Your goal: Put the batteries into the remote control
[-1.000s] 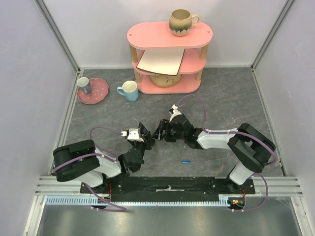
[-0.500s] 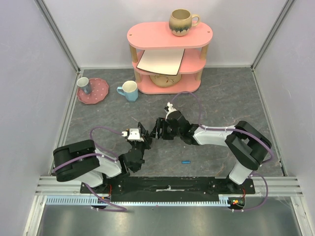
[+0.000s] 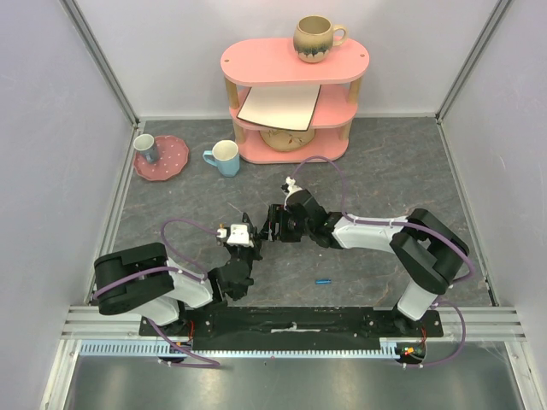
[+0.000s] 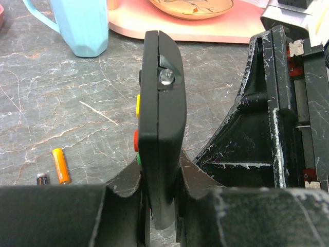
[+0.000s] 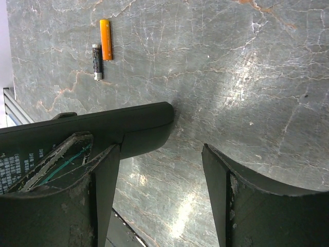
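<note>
my left gripper (image 4: 159, 198) is clamped on the slim black plastic remote (image 4: 159, 103), edge-up mid-frame, probably so its back is reachable. my right gripper (image 5: 162, 154) is wide open, empty, alongside; contact unclear. small orange cylindrical battery (image 4: 61, 165) lies lower left.

Top view: fixed, high at the near edge, looking down over the whole table (image 3: 385, 162). Left wrist view: low, close, sighting past the remote (image 4: 159, 128) toward the pink shelf (image 4: 205, 35). Right wrist view: close, facing down. Both wrist views share the orange battery (image 4: 61, 165).
</note>
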Tool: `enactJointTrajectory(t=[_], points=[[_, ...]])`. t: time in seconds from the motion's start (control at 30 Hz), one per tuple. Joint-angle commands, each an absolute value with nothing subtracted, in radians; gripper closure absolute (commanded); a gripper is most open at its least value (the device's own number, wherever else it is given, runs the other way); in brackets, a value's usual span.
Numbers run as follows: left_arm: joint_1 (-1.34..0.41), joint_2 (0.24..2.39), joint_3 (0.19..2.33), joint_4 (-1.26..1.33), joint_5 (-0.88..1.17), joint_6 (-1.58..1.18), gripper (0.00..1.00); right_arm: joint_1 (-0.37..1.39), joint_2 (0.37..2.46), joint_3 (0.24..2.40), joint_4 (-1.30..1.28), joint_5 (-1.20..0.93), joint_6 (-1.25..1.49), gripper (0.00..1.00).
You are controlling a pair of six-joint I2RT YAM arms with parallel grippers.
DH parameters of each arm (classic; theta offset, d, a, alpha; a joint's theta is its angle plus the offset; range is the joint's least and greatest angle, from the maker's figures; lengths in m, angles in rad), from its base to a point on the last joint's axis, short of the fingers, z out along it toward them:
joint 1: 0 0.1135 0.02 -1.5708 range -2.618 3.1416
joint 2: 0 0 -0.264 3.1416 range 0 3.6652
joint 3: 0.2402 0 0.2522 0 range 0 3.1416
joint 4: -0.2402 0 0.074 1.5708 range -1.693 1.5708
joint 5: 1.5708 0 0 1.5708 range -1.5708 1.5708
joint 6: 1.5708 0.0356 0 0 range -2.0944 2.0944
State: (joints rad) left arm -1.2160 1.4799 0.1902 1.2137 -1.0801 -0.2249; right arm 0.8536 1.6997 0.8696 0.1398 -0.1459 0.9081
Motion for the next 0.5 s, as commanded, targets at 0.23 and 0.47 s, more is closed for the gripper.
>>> enactJointTrajectory(t=[0.23,0.47], points=[[-1.255,1.476,0.230,1.301,-1.034,-0.198,0.98,0.871,1.775,0.850,0.002,-0.080,0.854,0.28],[-1.256,1.479,0.222,1.319,-1.046,-0.170,0.98,0.871,1.769,0.842,-0.025,-0.071,0.851,0.28]])
